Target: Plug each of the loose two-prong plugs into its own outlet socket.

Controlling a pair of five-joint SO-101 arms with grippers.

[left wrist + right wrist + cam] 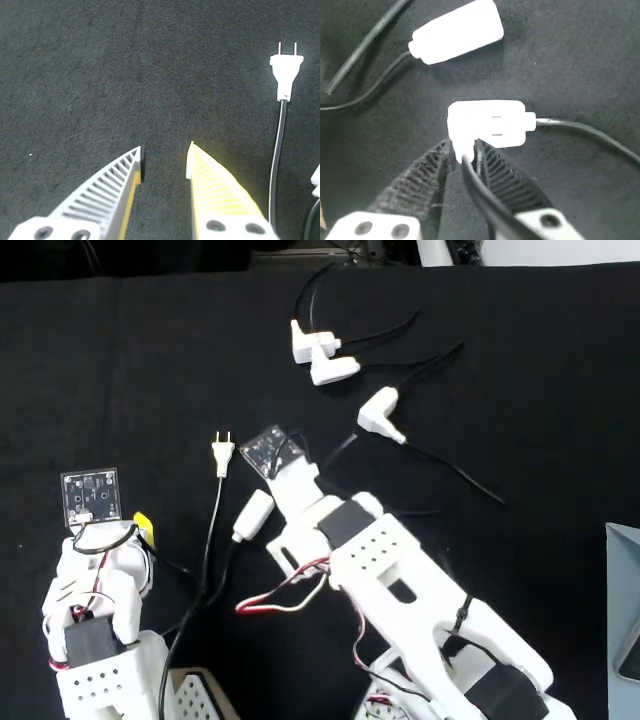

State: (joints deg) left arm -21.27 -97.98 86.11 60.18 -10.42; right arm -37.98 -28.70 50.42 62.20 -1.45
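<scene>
1. White two-prong plug on a thin black cord: loose on the black cloth worktop, both little metal prongs bare, not in any socket. Off to one side of the left hand, well apart from it.
2. Just beside that plug, a white rounded socket block of smooth plastic, lying by itself.
3. Right hand: dark ribbed fingers pressed close, pinching the short stub of a white bent plug piece and a black cord together. Cannot tell if this piece is pushed into a socket yet.
4. Near that grip, one more white smooth block with its own black cord.
5. Left hand: partly open, holding nothing, over bare cloth. One white ribbed finger, one yellow ribbed finger, both pointy at the tip.
6. Farther up the worktop, two white plastic pieces touching each other, and a white bent piece near them, all on black cords. Too small to tell if any are joined.
7. Looks like the job is partly done at most: one plug being worked on, at least one plug left to push in.
8. Hard, shiny white plastic on the plugs; thin, bendy cords; soft, fuzzy cloth under everything.
</scene>
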